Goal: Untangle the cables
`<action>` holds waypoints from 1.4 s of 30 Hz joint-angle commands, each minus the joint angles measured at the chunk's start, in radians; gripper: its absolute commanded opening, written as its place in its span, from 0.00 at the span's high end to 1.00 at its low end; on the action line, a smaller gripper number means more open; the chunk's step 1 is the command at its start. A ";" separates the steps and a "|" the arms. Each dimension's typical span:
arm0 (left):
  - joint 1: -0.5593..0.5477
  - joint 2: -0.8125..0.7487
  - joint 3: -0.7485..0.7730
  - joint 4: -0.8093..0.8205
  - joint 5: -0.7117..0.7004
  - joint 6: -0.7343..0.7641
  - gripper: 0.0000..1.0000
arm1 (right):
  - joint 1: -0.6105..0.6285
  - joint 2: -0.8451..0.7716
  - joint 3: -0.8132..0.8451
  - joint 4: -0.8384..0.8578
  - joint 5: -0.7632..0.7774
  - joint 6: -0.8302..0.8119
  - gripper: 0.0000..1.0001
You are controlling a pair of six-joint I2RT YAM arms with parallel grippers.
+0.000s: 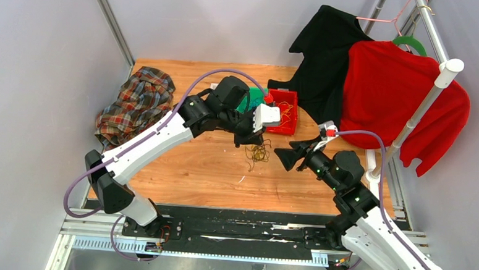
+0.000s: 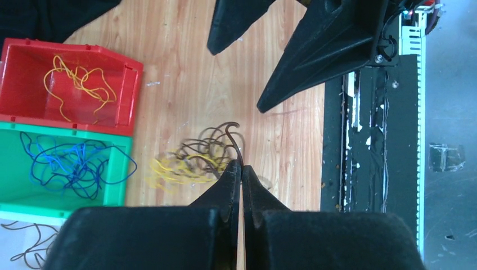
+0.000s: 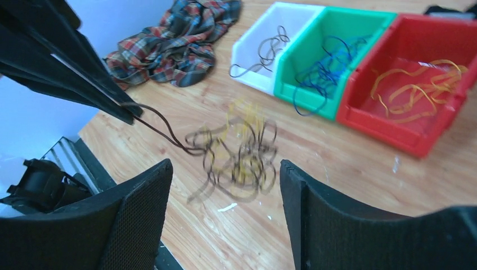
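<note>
Where the top view shows both arms meeting over the ctr of the wooden table [image 1: 191, 176], the left claw [image 2: 242, 169] is pinched together on one dark brown cable [image 2: 233, 135], which hooks up from the tips at lower-middle of the left wrist view. That strand leads into the tangle of cables [image 2: 194, 160], a loose knot of yellow and dark brown loops hanging in the air just left of the tips, partly blurred. In the right wrist view the same strand runs from the left claw at upper left down to the tangle in the ctr of the frame.

The right claw [image 3: 225, 166] stands wide apart w/ nothing btwn its fingers. The tangle shows in the gap btwn them in its own view, but can't tell how high the claw sits above the table.

Three bins sit side by side at upper right of that view: white bin [image 3: 256, 83] w/ dark cables, green bin [image 3: 292, 97] w/ blue ones, red bin [image 3: 394, 132] w/ yellow-orange ones. A plaid cloth [image 3: 174, 39] lies bunched at top, left of ctr.
</note>
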 commanded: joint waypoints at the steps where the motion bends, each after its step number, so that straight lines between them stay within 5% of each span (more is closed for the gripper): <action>1: -0.005 -0.010 0.032 -0.052 -0.017 0.049 0.99 | 0.015 0.074 0.028 0.206 -0.135 -0.056 0.30; 9: -0.005 -0.035 0.066 -0.101 -0.056 0.090 0.99 | 0.163 0.169 0.093 0.231 -0.063 -0.153 0.29; 21: -0.005 -0.075 0.080 -0.144 0.004 0.114 0.99 | 0.168 0.229 0.108 0.260 0.123 -0.095 0.36; 42: -0.005 -0.058 0.175 -0.151 0.010 0.137 0.99 | 0.246 0.411 0.092 0.463 0.115 0.007 0.35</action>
